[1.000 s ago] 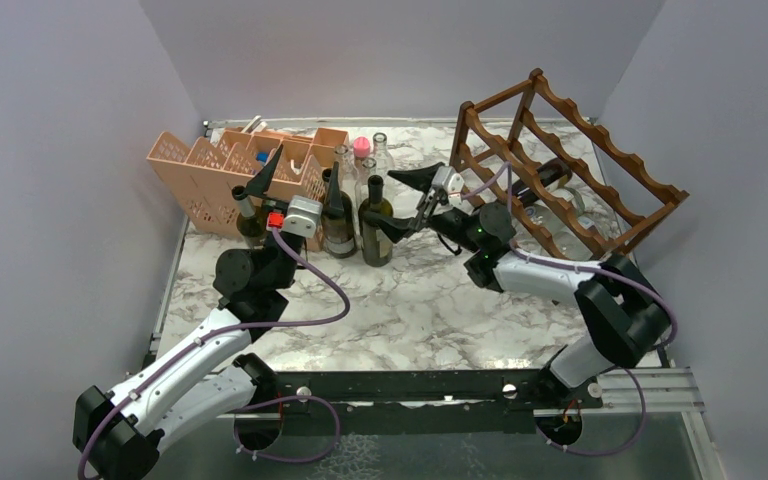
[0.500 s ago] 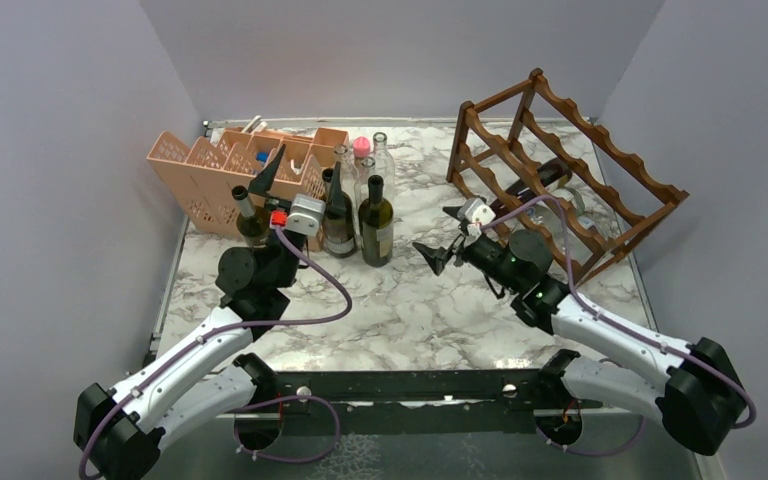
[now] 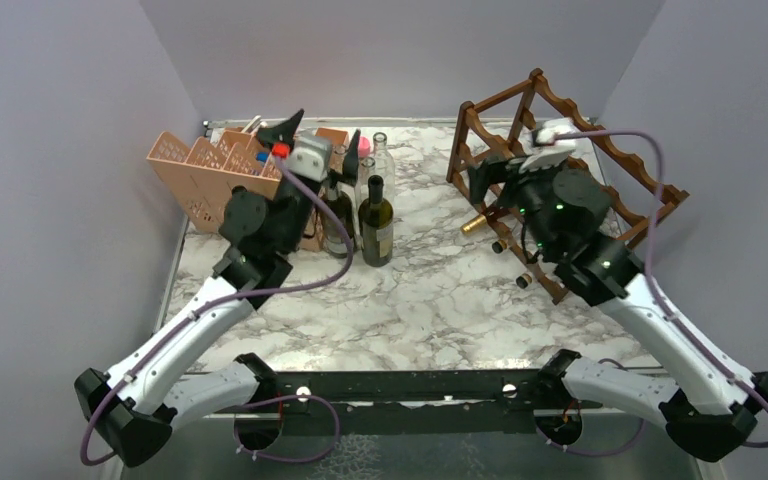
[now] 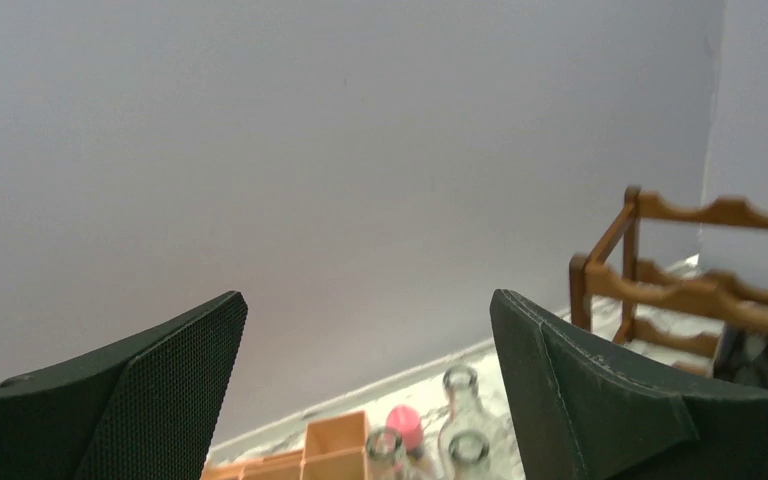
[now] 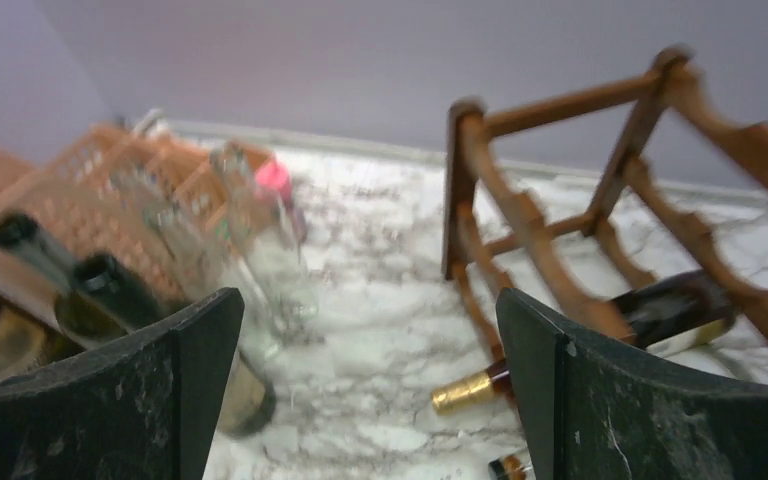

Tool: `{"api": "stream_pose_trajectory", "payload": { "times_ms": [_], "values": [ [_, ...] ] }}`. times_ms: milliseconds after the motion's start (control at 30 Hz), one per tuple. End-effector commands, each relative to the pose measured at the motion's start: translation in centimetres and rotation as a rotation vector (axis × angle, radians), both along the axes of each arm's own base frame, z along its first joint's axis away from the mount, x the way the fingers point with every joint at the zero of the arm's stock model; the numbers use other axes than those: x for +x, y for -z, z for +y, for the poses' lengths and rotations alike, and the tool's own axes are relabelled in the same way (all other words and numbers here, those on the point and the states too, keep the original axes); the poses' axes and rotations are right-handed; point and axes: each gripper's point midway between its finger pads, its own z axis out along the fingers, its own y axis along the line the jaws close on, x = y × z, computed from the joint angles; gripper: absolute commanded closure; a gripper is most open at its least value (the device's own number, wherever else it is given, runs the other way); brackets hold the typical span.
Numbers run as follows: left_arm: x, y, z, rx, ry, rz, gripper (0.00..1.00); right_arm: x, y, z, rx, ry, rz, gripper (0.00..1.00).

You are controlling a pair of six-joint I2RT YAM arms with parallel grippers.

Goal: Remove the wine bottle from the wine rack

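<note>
Starting at the left, your left gripper (image 4: 365, 300) hangs wide open and empty, high above the standing bottles (image 3: 376, 215), well left of the wine rack (image 3: 615, 155). Your right gripper (image 5: 368, 296), jaws also spread and empty, sits just in front of the rack and is by far the nearer. The wine bottle (image 5: 660, 306) lies on its side in a lower tier. Its gold-foiled neck (image 5: 463, 392) pokes out of the rack's front and its body runs back-right. It lies ahead, below and right of those fingers, so I'd lower and swing right onto the neck.
</note>
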Motion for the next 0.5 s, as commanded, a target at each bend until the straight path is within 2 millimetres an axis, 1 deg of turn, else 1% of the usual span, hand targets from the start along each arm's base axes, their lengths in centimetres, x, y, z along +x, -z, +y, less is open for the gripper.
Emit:
{"api": "stream_pose_trajectory", "payload": {
  "times_ms": [0,67,100,200,267,300,367,400,467],
  "values": [
    [0.6,-3.4,-1.7,-0.047,0.084,0.229,0.01,-3.2,-9.7,-7.5,0.044,0.229,-0.113,0.01],
    [-0.4,-6.1,-1.5,-0.091,0.117,0.219,0.01,-4.6,-13.3,-9.4,0.053,0.260,-0.179,0.01],
    [-1.2,-7.8,-1.0,-0.123,0.135,0.198,0.01,-5.5,-15.0,-10.2,0.061,0.266,-0.211,0.01],
    [-4.2,-12.3,0.3,-0.205,0.202,0.139,0.01,-7.9,-18.7,-12.4,0.067,0.262,-0.279,0.01],
    [-6.1,-14.6,1.6,-0.262,0.225,0.093,0.01,-9.8,-20.9,-13.8,0.100,0.261,-0.332,0.01],
    [-6.9,-15.5,2.4,-0.292,0.226,0.068,0.01,-10.7,-21.8,-14.5,0.123,0.252,-0.362,0.01],
    [-7.9,-16.6,3.7,-0.329,0.212,0.031,0.01,-12.3,-23.0,-15.1,0.155,0.222,-0.412,0.01],
    [-8.2,-17.0,4.3,-0.338,0.198,0.019,0.01,-12.8,-23.4,-15.4,0.169,0.212,-0.432,0.01],
    [-8.3,-17.4,5.1,-0.344,0.164,0.014,0.01,-13.4,-23.7,-15.8,0.175,0.209,-0.450,0.01]
  ]
}}
